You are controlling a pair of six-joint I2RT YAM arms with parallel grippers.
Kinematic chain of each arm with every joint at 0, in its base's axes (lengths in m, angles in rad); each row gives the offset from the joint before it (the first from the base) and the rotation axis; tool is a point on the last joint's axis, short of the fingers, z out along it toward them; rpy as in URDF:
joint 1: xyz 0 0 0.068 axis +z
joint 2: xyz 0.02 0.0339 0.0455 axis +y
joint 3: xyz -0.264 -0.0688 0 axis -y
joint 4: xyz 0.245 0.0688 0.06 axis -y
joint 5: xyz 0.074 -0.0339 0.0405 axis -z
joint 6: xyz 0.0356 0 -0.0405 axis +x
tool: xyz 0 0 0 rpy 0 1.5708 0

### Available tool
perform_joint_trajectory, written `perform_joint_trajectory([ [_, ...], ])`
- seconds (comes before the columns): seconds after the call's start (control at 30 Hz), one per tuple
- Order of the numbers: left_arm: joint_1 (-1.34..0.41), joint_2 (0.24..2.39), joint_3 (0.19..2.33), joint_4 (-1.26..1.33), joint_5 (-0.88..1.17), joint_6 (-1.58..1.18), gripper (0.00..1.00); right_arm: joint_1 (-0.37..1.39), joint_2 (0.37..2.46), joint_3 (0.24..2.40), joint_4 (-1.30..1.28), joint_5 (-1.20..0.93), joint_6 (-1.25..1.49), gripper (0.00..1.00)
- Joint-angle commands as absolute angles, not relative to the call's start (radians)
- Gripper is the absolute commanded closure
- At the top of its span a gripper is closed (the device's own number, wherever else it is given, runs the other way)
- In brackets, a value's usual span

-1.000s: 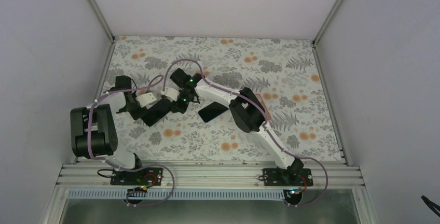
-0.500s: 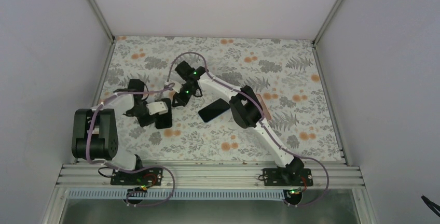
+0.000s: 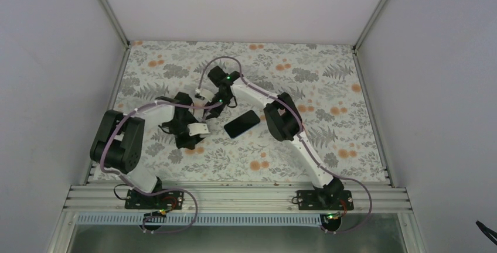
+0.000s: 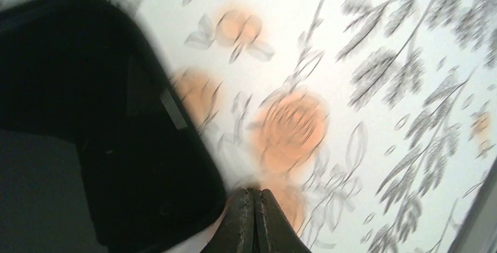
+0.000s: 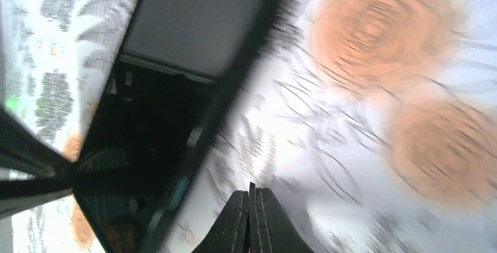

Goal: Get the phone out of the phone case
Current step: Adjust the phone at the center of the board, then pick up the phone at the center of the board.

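Observation:
The black phone (image 3: 241, 124) lies bare and slanted on the flowered cloth, clear of both grippers. The black phone case (image 3: 181, 134) lies left of it, partly under my left wrist. In the left wrist view the case (image 4: 117, 147) shows a rounded corner, and my left gripper (image 4: 255, 197) is shut and empty just beside that corner. In the top view my left gripper (image 3: 190, 143) is low over the cloth. My right gripper (image 5: 252, 197) is shut and empty over the cloth beside the case's (image 5: 158, 118) long edge. In the top view it (image 3: 211, 104) sits behind the case.
The flowered tablecloth (image 3: 328, 95) covers the table. White walls and metal frame posts (image 3: 366, 27) stand on three sides. Both arms' lilac cables (image 3: 202, 74) loop over the middle. An aluminium rail (image 3: 234, 197) runs along the near edge.
My left wrist has swung right and nearer, and the case has shifted and turned with it. My right gripper has moved only a little and is still beside the case. The phone has stayed put.

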State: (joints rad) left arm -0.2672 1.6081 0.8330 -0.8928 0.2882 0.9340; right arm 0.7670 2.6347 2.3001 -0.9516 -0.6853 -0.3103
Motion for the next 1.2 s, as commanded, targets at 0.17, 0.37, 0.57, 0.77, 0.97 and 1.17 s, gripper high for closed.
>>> perform_joint_trajectory([
  [0.17, -0.371, 1.656, 0.858, -0.753, 0.353, 0.860, 0.98, 0.680, 2.440, 2.107, -0.886, -0.438, -0.356, 0.67],
  [0.37, -0.361, 1.462, 0.890, -0.866, 0.382, 0.882, 0.98, 0.670, 2.371, 2.049, -0.874, -0.432, -0.393, 0.51],
  [0.57, -0.310, 1.239, 1.040, -1.095, 0.383, 0.916, 0.50, 0.690, 2.322, 2.054, -0.889, -0.484, -0.387, 0.11],
  [0.77, -0.143, 1.141, 1.167, -1.137, 0.334, 0.959, 0.00, 0.771, 2.364, 2.099, -0.904, -0.398, -0.272, 0.00],
  [0.97, -0.046, 1.134, 1.190, -1.018, 0.239, 0.899, 0.00, 0.906, 2.451, 2.193, -0.921, -0.107, -0.178, 0.00],
  [1.17, 0.023, 1.108, 1.166, -0.867, 0.161, 0.820, 0.00, 1.051, 2.521, 2.248, -0.931, 0.211, -0.020, 0.00],
])
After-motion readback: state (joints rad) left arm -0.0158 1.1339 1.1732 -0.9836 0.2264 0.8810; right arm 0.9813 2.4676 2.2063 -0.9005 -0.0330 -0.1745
